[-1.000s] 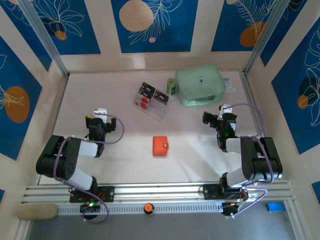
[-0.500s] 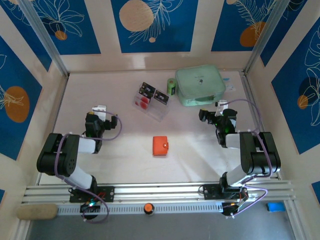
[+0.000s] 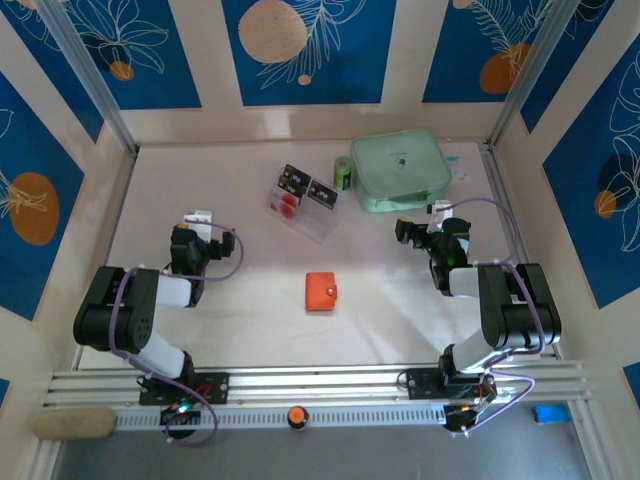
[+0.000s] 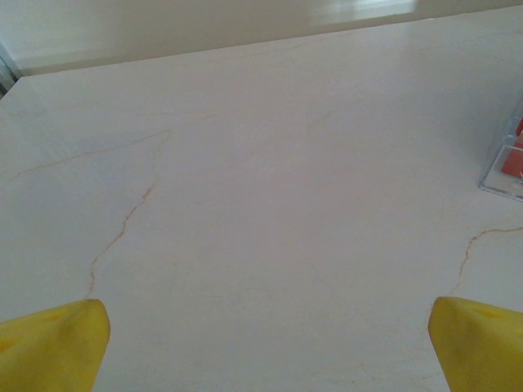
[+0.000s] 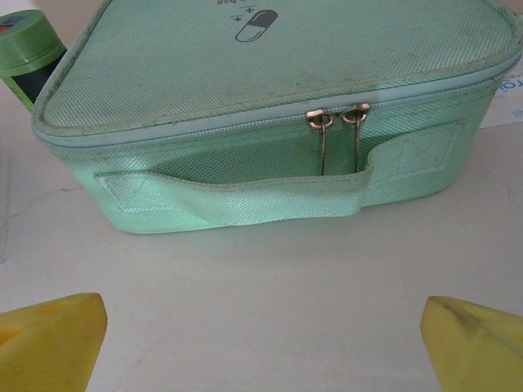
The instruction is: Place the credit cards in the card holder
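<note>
The left pincer (image 4: 265,327) and right pincer (image 5: 263,322) are held apart. A mint-green pouch (image 5: 270,106) is found directly before the right one, a green bottle (image 5: 26,51) beside it.

credit cards (image 3: 322,193): at least three, upper middle of the frame
clear tray (image 3: 318,226): one, holding the cards
card holder (image 3: 321,291): one, at the centre
mint-green pouch (image 3: 400,170): one, upper right of centre
zip pulls (image 5: 319,119): two, together on the pouch's front
green bottle (image 3: 343,173): one, at the pouch's left edge
tools: two, left tool (image 3: 198,222) at left, right tool (image 3: 420,225) at right
yellow fingertips (image 4: 49,347): two on each tool
</note>
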`<state>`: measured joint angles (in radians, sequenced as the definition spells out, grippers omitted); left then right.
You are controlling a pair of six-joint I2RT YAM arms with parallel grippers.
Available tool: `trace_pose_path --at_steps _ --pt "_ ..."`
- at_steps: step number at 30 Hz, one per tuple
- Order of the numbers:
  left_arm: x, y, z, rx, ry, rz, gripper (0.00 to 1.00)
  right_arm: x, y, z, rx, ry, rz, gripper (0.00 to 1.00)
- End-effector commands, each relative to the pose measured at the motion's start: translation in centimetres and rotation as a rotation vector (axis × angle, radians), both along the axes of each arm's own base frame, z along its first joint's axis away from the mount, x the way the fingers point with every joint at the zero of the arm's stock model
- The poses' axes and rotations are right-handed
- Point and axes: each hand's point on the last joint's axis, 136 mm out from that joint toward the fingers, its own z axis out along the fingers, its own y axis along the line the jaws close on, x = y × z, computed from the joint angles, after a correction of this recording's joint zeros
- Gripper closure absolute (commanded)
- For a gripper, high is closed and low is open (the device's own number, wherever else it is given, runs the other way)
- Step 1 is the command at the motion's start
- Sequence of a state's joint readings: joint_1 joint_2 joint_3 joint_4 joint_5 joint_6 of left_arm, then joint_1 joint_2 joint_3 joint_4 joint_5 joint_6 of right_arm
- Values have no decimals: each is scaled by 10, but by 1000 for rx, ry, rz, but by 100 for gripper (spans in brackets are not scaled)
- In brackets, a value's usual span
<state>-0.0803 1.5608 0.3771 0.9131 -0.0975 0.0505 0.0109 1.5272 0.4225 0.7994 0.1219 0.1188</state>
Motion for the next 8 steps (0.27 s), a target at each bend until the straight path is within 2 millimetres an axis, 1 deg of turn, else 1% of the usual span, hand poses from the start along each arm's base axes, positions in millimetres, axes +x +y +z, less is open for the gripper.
trace_pose_path --at_steps 1,8 --pt "1 4 4 -13 -24 18 0 1 1 0 -11 -2 16 1" --pt "1 4 4 -14 -24 18 0 -1 1 2 -4 -11 21 1"
